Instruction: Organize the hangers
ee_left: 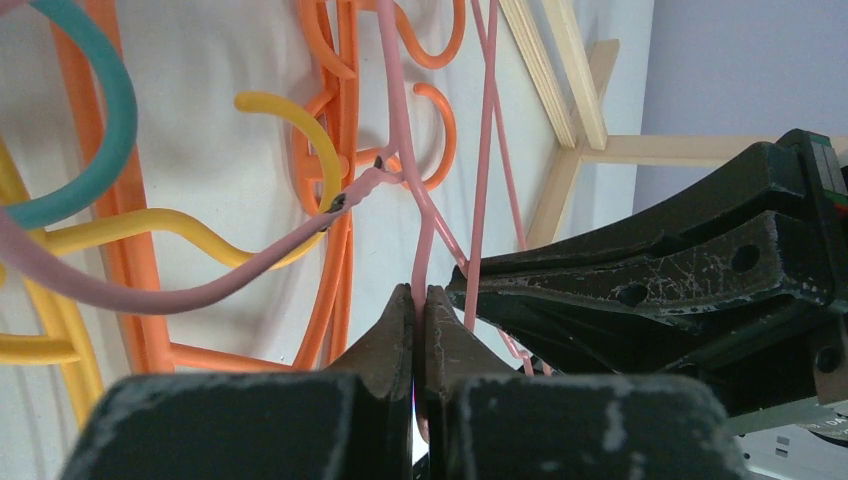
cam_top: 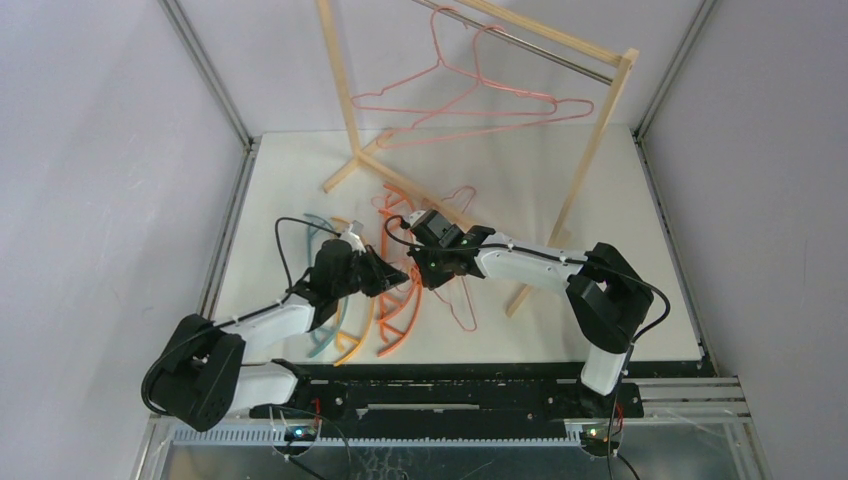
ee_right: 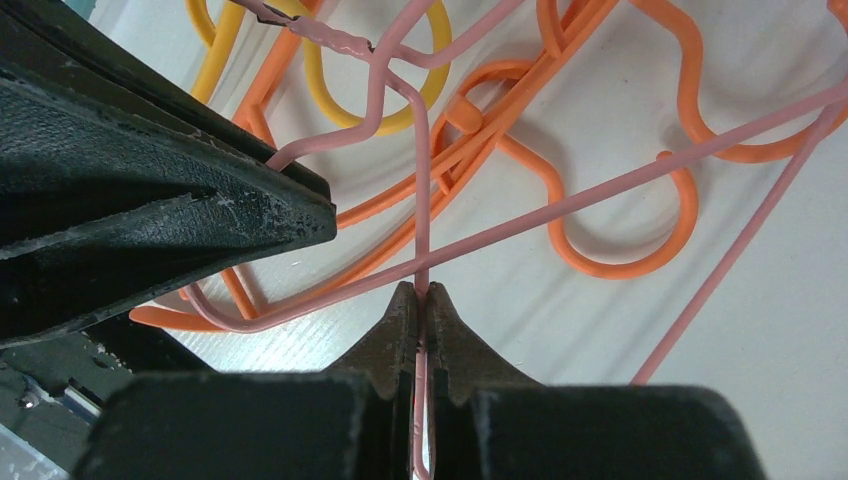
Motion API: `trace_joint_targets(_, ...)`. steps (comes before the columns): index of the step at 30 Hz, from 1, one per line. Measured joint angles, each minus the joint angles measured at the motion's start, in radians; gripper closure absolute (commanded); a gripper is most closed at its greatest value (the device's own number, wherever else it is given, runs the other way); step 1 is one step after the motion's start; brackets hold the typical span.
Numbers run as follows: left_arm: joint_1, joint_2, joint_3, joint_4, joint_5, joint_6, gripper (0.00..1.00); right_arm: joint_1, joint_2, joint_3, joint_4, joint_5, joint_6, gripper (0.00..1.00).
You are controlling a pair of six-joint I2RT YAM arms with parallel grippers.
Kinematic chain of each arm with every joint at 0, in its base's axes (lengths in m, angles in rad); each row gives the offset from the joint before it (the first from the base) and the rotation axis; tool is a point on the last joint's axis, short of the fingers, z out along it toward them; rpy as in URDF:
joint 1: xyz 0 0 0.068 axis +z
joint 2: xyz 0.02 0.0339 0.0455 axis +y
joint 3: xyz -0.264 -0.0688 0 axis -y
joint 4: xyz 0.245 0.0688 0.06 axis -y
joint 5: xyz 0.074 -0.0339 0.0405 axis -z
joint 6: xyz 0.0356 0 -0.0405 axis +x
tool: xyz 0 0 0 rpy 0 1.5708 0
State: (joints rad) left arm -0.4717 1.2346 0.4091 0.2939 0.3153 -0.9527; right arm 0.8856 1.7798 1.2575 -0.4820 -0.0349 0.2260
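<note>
A pink wire hanger (cam_top: 463,304) lies among the pile on the white table, and both grippers hold it. My left gripper (cam_top: 401,272) is shut on its wire (ee_left: 398,120), which runs up from between the closed tips (ee_left: 420,292). My right gripper (cam_top: 421,268) is shut on a thin bend of the same pink wire (ee_right: 424,200) at its tips (ee_right: 420,290). The two grippers nearly touch, tip to tip. Orange (cam_top: 400,322), yellow (cam_top: 360,338) and teal (cam_top: 324,338) plastic hangers lie under and beside them. Two pink wire hangers (cam_top: 470,100) hang on the rack's rod.
The pale wooden rack (cam_top: 596,150) stands at the back, its metal rod (cam_top: 545,48) high up and its feet (cam_top: 345,172) spread on the table. One slanted leg (cam_top: 522,296) comes down behind my right arm. Grey walls close both sides.
</note>
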Motion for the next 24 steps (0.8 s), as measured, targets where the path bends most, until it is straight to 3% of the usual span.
trace_joint_targets(5,0.0,-0.02,0.01,-0.036,-0.002,0.001,1.0,0.0,0.0,0.0,-0.001,0.003,0.0,1.0)
trace_joint_targets(15,0.0,-0.294,0.176,-0.502,-0.128,0.163,1.0,-0.001,0.0,0.0,-0.002,0.026,0.0,1.0)
trace_joint_targets(24,0.015,-0.417,0.18,-0.681,-0.248,0.27,1.0,0.002,-0.007,-0.002,-0.007,0.027,0.0,1.0)
